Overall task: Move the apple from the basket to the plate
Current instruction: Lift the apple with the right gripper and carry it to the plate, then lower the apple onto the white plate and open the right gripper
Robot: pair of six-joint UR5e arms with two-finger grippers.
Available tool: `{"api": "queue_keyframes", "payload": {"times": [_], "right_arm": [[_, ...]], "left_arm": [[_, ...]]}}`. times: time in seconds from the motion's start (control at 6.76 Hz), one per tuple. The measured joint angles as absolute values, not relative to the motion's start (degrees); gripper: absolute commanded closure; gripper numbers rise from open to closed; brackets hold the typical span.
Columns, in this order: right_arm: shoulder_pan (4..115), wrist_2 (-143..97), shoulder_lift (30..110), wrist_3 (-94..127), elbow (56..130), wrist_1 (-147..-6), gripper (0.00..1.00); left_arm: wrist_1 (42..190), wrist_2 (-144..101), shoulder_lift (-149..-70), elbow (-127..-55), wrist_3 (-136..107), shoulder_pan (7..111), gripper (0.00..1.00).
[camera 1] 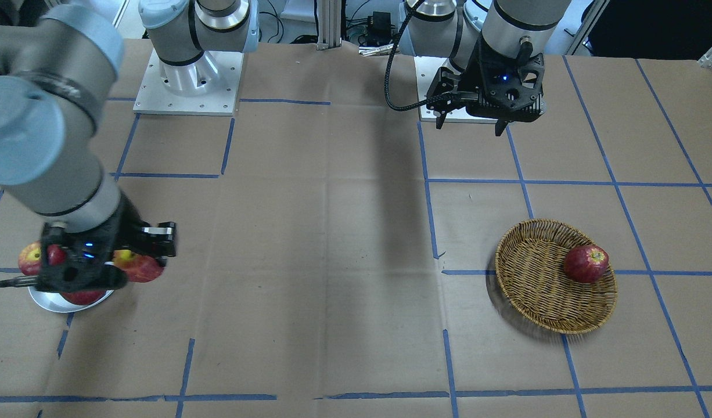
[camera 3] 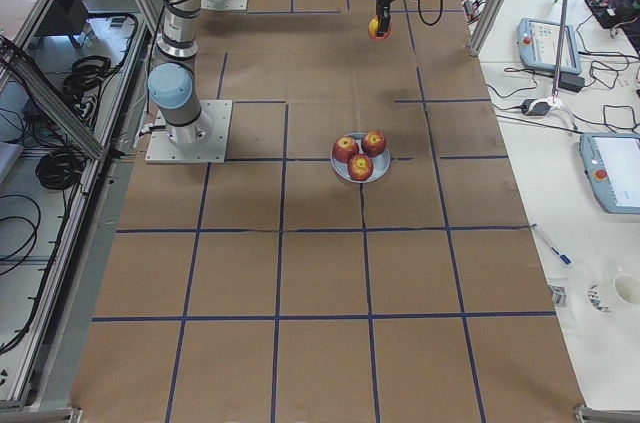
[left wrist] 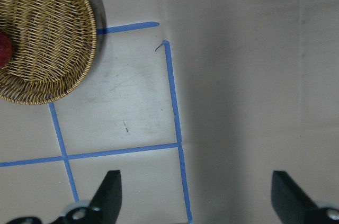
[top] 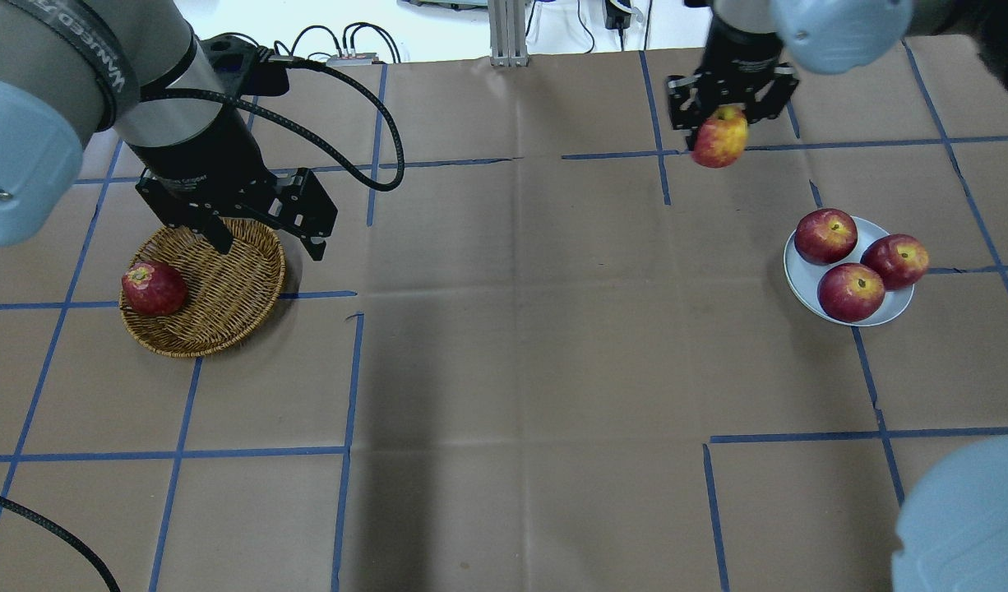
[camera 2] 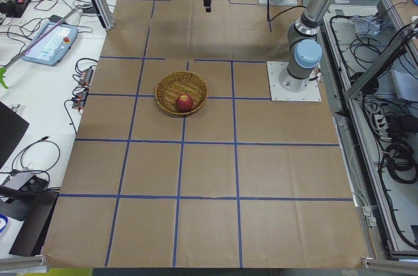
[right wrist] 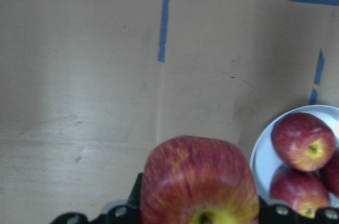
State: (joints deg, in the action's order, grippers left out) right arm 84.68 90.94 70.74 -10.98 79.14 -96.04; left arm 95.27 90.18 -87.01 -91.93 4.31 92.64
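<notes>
I count five apples on and above this desk (top: 504, 329): one streaked apple (top: 720, 138) clamped in my right fingers (top: 722, 123) near the far edge, three dark red apples (top: 825, 235) (top: 895, 261) (top: 851, 292) toward the right edge, and one more dark red apple (top: 153, 289) toward the left edge. There is one plate (top: 796, 275) under those three and one basket (top: 224, 279) around that single one. My fingers come to two pairs, the left fingers (top: 270, 245) spread with nothing between them.
</notes>
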Motion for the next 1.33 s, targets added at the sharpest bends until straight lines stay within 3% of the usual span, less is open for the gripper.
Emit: {"api": "queue_keyframes", "payload": {"times": [0.44,0.89,1.33], "right_arm": [[67.75,89.78,71.39,-33.85,86.31,-99.45,0.66],[64.77,89.01,71.57,-38.14,94.61,-106.84,0.66],[64.69,89.15,71.18,-38.29,96.54,-109.32,0.65]], "left_arm": [[95.27,90.17,-87.01,-91.93,4.31,92.64,0.01],[95.27,90.17,-87.01,-91.93,4.23,92.64,0.01],[95.27,90.18,-87.01,-91.96,4.24,92.64,0.01]]}}
